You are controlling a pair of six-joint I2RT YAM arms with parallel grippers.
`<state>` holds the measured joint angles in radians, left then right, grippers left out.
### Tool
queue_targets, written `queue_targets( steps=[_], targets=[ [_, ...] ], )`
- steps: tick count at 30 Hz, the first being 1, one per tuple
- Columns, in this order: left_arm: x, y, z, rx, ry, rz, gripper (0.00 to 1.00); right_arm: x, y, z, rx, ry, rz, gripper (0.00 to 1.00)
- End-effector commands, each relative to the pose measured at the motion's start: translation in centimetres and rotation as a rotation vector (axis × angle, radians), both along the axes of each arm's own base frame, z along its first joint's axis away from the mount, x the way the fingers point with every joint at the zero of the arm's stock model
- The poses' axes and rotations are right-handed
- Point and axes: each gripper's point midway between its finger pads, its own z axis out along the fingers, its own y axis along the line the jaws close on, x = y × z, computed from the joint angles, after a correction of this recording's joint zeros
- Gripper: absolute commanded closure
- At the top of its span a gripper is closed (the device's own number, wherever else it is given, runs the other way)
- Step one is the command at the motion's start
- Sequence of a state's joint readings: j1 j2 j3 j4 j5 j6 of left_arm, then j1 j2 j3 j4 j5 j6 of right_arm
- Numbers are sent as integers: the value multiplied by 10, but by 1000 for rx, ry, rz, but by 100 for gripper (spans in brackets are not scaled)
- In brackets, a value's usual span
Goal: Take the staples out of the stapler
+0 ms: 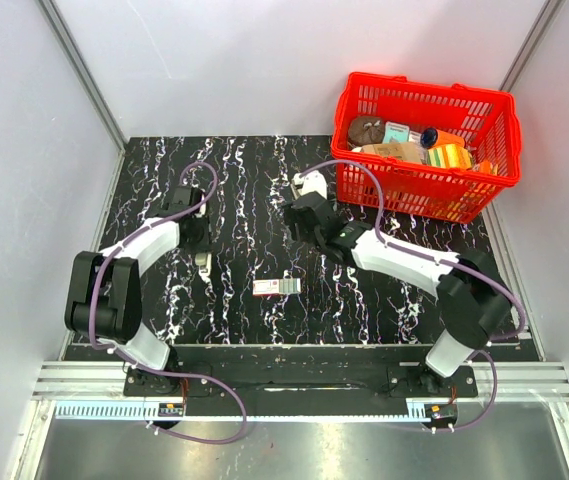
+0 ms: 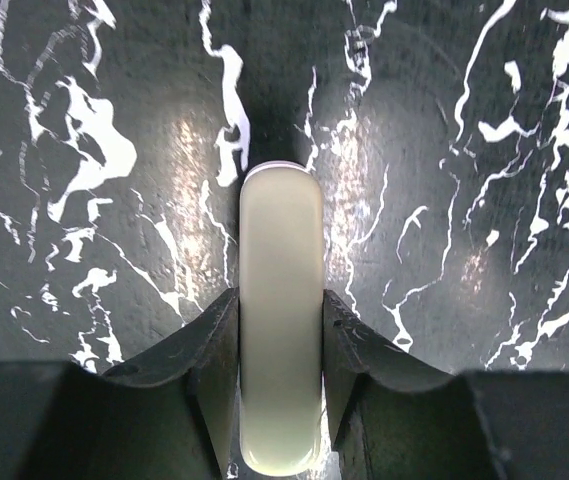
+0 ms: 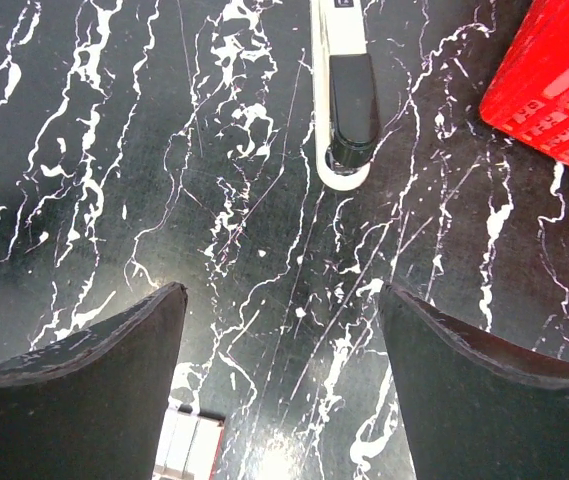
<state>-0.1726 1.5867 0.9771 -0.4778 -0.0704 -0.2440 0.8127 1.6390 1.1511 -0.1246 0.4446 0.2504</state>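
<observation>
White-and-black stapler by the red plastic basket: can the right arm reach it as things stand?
Probably yes: the right end effector is open, the white-and-black stapler lies just ahead with nothing between, and the red plastic basket stands off to the side.

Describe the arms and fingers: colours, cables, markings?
Both arms match: the left arm and right arm have white links between black joints. A purple cable loops along each. The fingers are matte black and broad, with curved, slightly scuffed inner edges. No markings or sleeves are visible.
</observation>
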Motion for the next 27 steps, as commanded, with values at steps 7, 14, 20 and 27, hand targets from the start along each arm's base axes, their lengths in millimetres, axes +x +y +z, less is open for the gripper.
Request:
queue_targets(
  steps=[7,14,20,27],
  targets=[
    [-1,-24,-6,-99,15,-68,55,12,30,-23,6,66,16,17],
    [8,-38,66,-177,-173,-165,1,32,41,-11,88,96,-178,0],
    [-2,-24,137,-286,-347,-190,1,23,97,-29,95,232,114,6],
    [-6,38,145,-242,-396,-104,1,28,143,-50,43,314,47,15]
  ],
)
